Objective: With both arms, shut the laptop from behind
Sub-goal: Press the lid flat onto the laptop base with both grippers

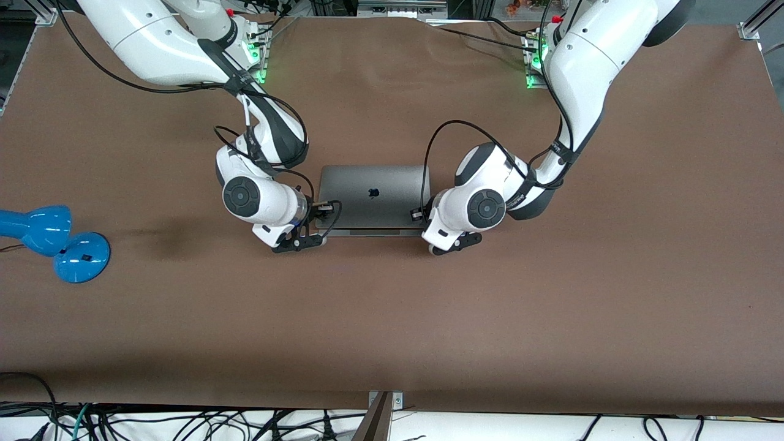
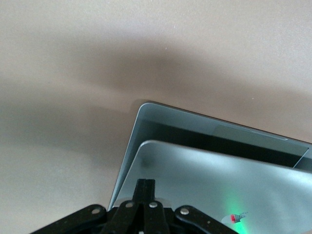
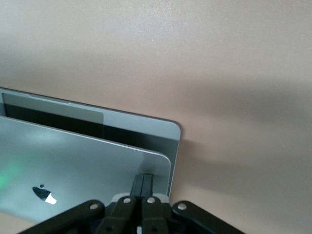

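- In the middle of the brown tabletop (image 1: 392,318) lies the laptop (image 1: 373,195), its grey lid tipped most of the way down, the logo facing up.
- The front view shows the two arms flanking it: the left tool (image 1: 422,214) at the lid's corner toward the left arm's end, the right tool (image 1: 323,208) at the corner toward the right arm's end.
- The wrist views show the gap under the lid: a dark wedge with the trackpad's pale edge visible inside, so the lid is not fully shut.
- In the left wrist view the left tool (image 2: 145,187) has its fingers pressed together, tip resting on the lid (image 2: 219,185), gripping nothing.
- The right wrist view shows the right tool (image 3: 143,183) likewise pinched closed on the lid, near its corner.
- A blue lamp (image 1: 52,240), seen only from the front, sits at the right arm's end.
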You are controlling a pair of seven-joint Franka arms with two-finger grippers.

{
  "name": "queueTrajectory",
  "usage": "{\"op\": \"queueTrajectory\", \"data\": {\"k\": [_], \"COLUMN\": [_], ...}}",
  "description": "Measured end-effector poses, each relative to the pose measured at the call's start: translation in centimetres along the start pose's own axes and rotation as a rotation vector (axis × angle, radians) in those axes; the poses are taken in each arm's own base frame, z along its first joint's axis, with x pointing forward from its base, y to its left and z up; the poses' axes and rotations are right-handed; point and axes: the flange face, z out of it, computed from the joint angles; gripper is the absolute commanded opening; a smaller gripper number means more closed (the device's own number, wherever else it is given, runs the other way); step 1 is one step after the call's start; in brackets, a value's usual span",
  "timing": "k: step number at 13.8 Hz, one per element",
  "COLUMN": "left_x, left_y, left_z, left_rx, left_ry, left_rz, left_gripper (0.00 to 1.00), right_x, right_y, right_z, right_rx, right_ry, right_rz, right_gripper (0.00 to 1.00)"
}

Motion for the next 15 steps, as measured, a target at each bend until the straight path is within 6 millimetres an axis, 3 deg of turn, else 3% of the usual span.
{"op": "queueTrajectory", "data": {"k": [9,15], "left_x": [1.4,1.9], "left_y": [-0.3,-0.4], "left_z": [2.6,3.6], "left_rx": [0.008,-0.002], "left_ry": [0.045,0.05], "left_rz": [0.02,0.017], "left_gripper": [0.0,0.0], "right_x": [1.2,1.4], "right_y": [1.4,1.2], "right_z": [2.9,3.5], "right_rx": [0.01,0.014], "right_ry": [0.027,0.028], "right_rz": [-0.038,-0.04], "right_gripper": [0.0,0.0]}}
